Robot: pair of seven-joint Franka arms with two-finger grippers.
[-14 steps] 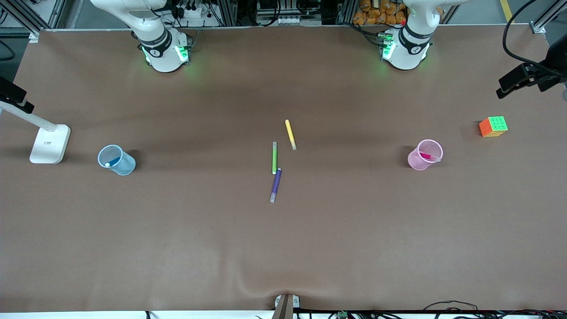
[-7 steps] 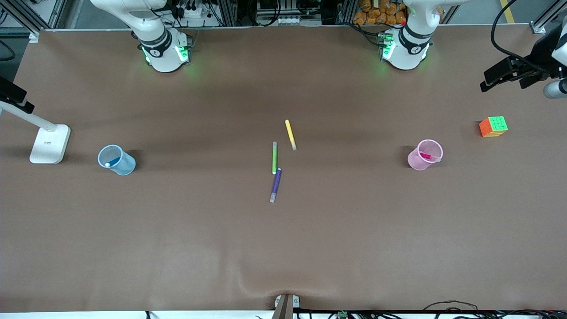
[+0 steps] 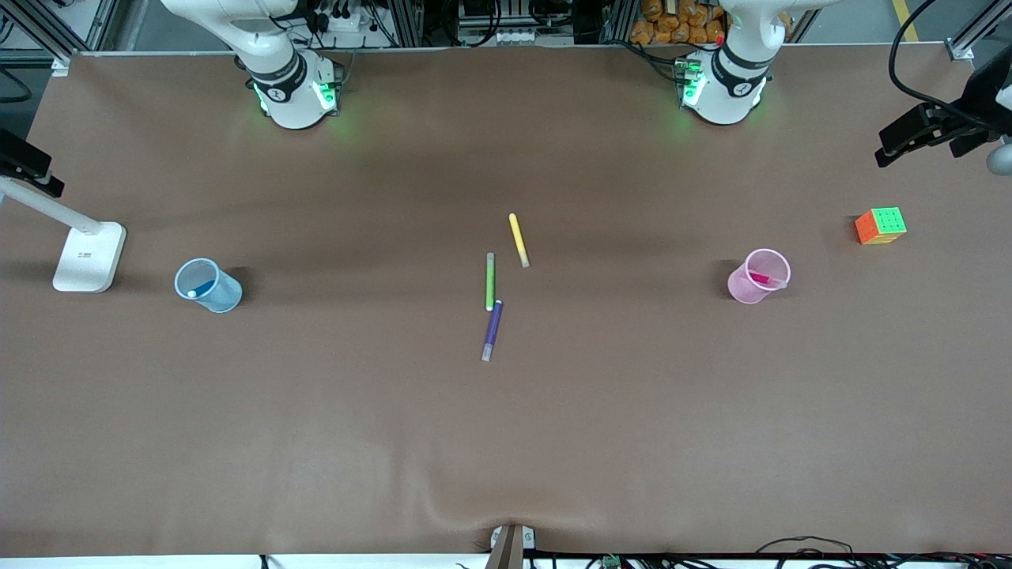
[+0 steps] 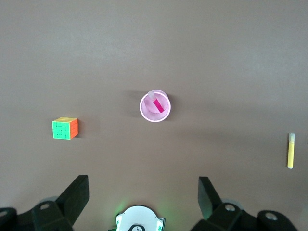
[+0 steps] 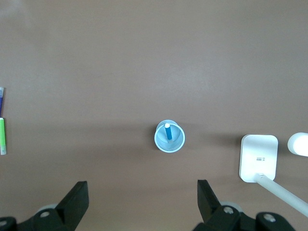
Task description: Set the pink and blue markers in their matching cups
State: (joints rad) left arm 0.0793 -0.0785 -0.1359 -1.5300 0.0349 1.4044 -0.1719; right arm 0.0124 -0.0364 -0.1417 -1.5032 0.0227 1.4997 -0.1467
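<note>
Both sorts appear done. Pink marker point(image 3: 761, 278) stands inside the pink cup point(image 3: 757, 276), at the left arm's end of the table; blue marker point(image 3: 202, 288) leans inside the blue cup point(image 3: 209, 285), white end up, at the right arm's end. Judged from this, nothing is left to place.

Left gripper point(image 4: 142, 198) hangs high over the table, fingers spread wide and empty; the pink cup sits well below, roughly centred between the two fingertips. Right gripper point(image 5: 142, 199) likewise, fingers wide and empty, blue cup below and between them.

Others: green pen point(image 3: 489, 281), purple pen point(image 3: 492, 329) and yellow pen point(image 3: 518, 239) lie mid-table, well apart from both cups. Puzzle cube point(image 3: 880, 226) near the pink cup; white lamp base point(image 3: 88, 257) near the blue cup. Nothing obstructs either cup.
</note>
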